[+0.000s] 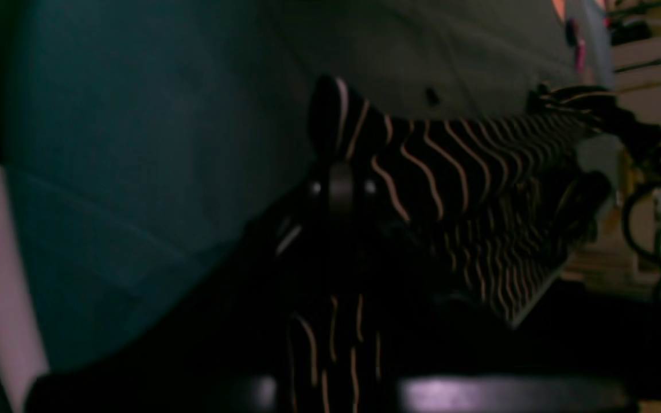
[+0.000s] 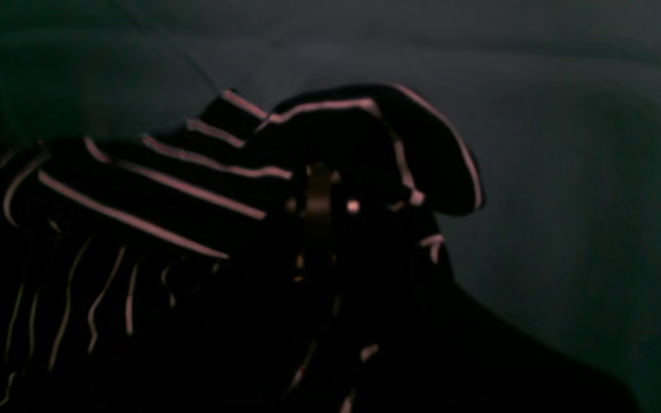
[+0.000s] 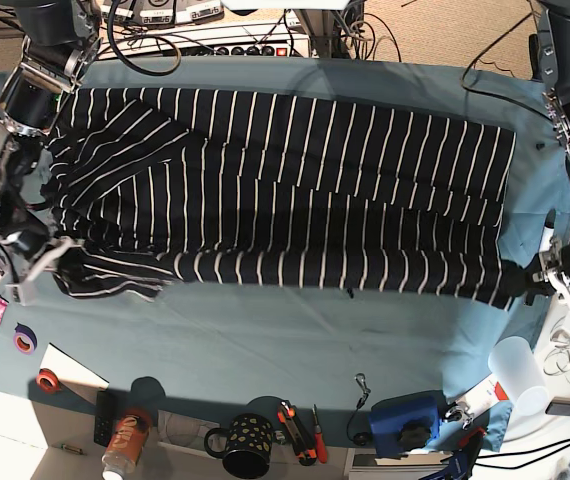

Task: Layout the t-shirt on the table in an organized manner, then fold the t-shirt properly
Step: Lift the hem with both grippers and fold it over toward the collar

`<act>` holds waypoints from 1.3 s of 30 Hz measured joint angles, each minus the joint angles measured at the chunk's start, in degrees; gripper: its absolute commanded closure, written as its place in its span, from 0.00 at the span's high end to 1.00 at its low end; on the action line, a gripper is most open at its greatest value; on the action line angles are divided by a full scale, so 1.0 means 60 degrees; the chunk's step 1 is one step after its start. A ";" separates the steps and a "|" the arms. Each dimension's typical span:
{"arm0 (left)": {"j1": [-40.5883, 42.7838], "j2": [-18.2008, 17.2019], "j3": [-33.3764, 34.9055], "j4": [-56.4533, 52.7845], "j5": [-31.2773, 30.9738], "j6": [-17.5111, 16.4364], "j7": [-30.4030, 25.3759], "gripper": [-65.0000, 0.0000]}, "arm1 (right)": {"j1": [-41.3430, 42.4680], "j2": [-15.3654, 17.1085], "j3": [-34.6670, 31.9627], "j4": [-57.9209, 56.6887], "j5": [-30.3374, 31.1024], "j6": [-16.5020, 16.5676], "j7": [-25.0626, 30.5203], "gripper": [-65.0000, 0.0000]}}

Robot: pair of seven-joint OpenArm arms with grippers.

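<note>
The t-shirt [image 3: 285, 190] lies spread wide across the upper half of the base view, its white stripes running up and down, covering most of the table [image 3: 265, 340] from the left edge to the right. A sleeve is folded over the body at the upper left of that frame, and the lower edge is lifted off the cloth at both bottom corners.

At the lower left of the base view the right gripper [image 3: 53, 250] is pressed together on the shirt's bunched corner, which hangs in loose folds just beside it. In the right wrist view that same gripper [image 2: 319, 198] sits in the middle of the frame with striped fabric [image 2: 152, 189] wrapped over and around it, the teal table [image 2: 566, 172] filling the right side behind.

At the right edge of the base view the left gripper [image 3: 527, 280] pinches the shirt's other bottom corner, right at the table's edge. The left wrist view shows that gripper [image 1: 339, 183] in the center, jaws closed on the fabric, with the hem of the t-shirt [image 1: 468, 172] stretching away to the right of the frame above the table [image 1: 135, 172].

Along the bottom of the base view sit a black mug [image 3: 246, 445] with dots and an orange can [image 3: 125, 445].
</note>
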 measured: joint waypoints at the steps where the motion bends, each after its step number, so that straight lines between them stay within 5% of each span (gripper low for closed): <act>1: 0.0000 0.0000 0.0000 0.0000 -0.0051 0.0000 0.0102 0.00 | -0.0007 0.0000 0.0073 0.0113 0.0000 0.0004 -0.0153 0.00; 18: 0.0127 -0.0055 0.0000 0.0018 -0.0463 -0.0004 0.0532 0.00 | -0.0998 0.0018 0.0259 0.2452 0.1228 -0.0215 -0.2215 0.00; 30: 0.1155 -0.0127 0.0004 0.0018 -0.1978 0.0000 0.0565 0.00 | -0.2240 0.0004 0.2098 0.3657 0.2626 -0.0251 -0.2958 0.00; 39: 0.1155 -0.0251 0.0004 0.0127 -0.2153 0.0189 0.0565 0.00 | -0.3391 0.0000 0.2907 0.4044 0.4054 -0.0142 -0.3453 0.00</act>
